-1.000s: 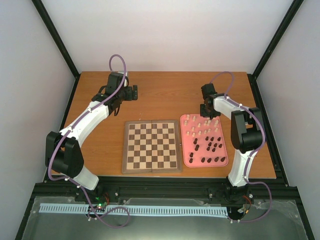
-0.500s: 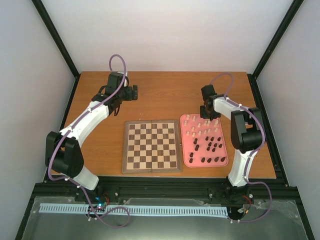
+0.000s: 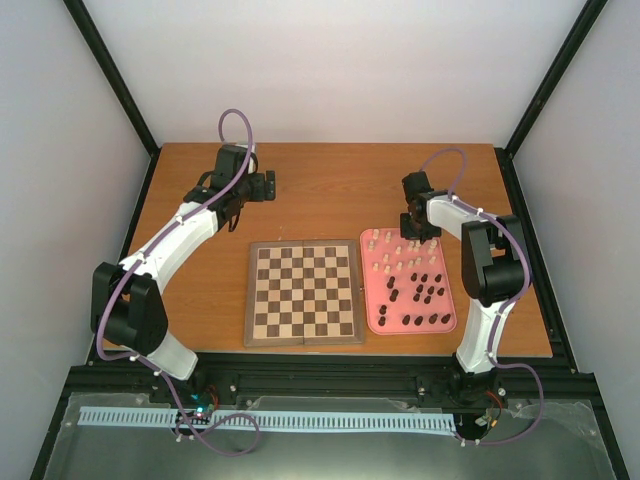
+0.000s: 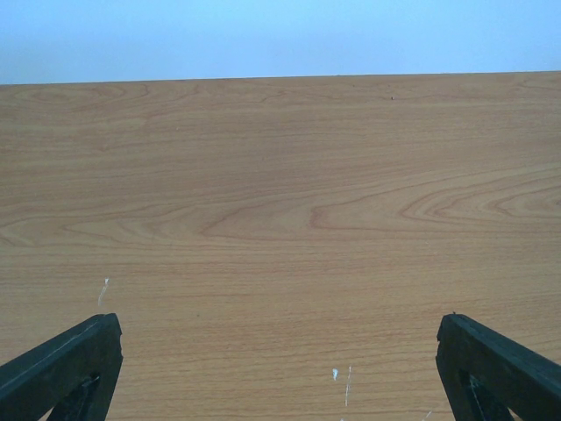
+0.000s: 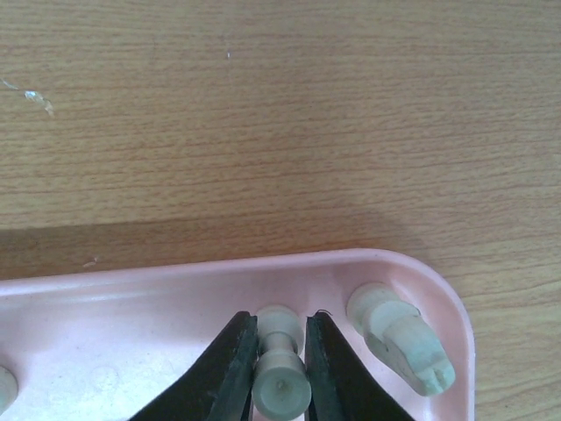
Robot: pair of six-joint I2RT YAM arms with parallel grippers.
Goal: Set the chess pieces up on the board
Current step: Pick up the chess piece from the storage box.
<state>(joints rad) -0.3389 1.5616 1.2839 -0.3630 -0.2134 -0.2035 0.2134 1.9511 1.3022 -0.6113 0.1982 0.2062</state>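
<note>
The wooden board [image 3: 304, 292] lies in the middle of the table with no pieces on it. The cream and dark chess pieces stand in a pink tray [image 3: 372, 318] to its right. My right gripper [image 5: 280, 355] reaches into the tray's far right corner [image 5: 421, 272] and is shut on a cream piece [image 5: 280, 381] that stands upright there; in the top view it is over the tray's far edge [image 3: 415, 228]. A second cream piece [image 5: 405, 342] stands just to the right. My left gripper [image 4: 280, 368] [image 3: 262, 186] is open and empty over bare table, far left of the board.
Dark pieces [image 3: 425, 290] fill the tray's near half, cream ones [image 3: 385, 245] the far half. Black frame posts stand at the table's far corners, white walls around. Bare wood lies beyond the tray and board.
My right gripper has shifted very slightly at the tray's far edge. The left arm has not moved.
</note>
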